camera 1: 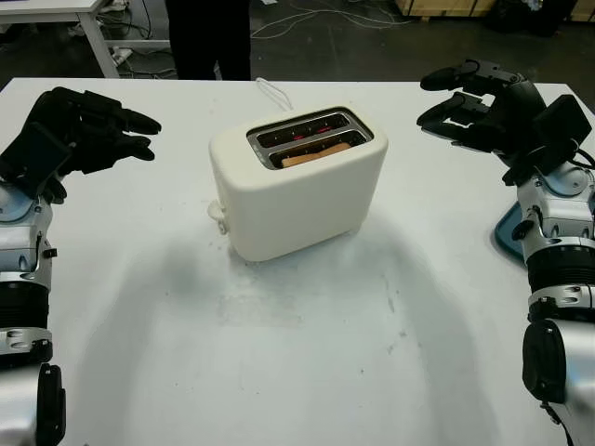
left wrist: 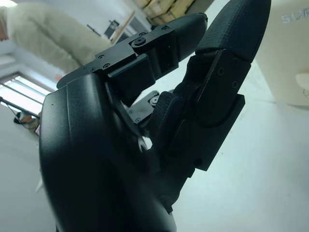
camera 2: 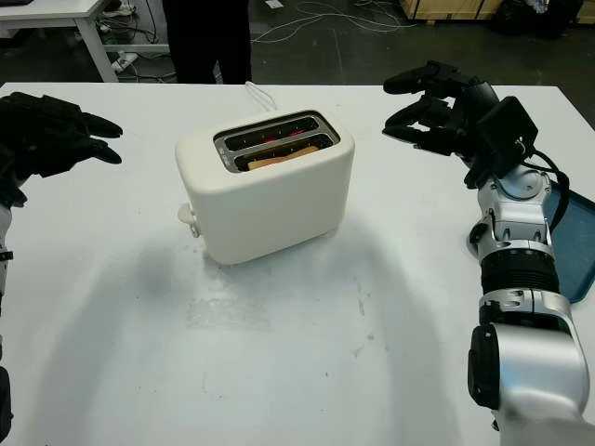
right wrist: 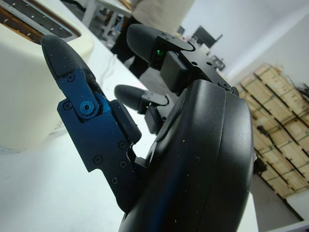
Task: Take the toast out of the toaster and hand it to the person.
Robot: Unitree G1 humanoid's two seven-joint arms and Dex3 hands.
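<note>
A cream toaster (camera 1: 297, 190) stands in the middle of the white table (camera 1: 307, 372). A brown slice of toast (camera 1: 316, 154) sits low in its near slot; the far slot glows red. My left hand (camera 1: 102, 125) hovers open over the table to the left of the toaster, well apart from it. Over the far right of the table my right hand (camera 1: 460, 102) is raised, open, its fingers pointing toward the toaster. A person (camera 1: 209, 37) in dark trousers stands at the far edge of the table.
The toaster's white cord (camera 1: 272, 91) trails off behind it. A blue tray (camera 1: 509, 232) lies at the right edge of the table, partly behind my right arm. Another white table (camera 1: 56, 14) stands at the far left, with cables on the dark floor.
</note>
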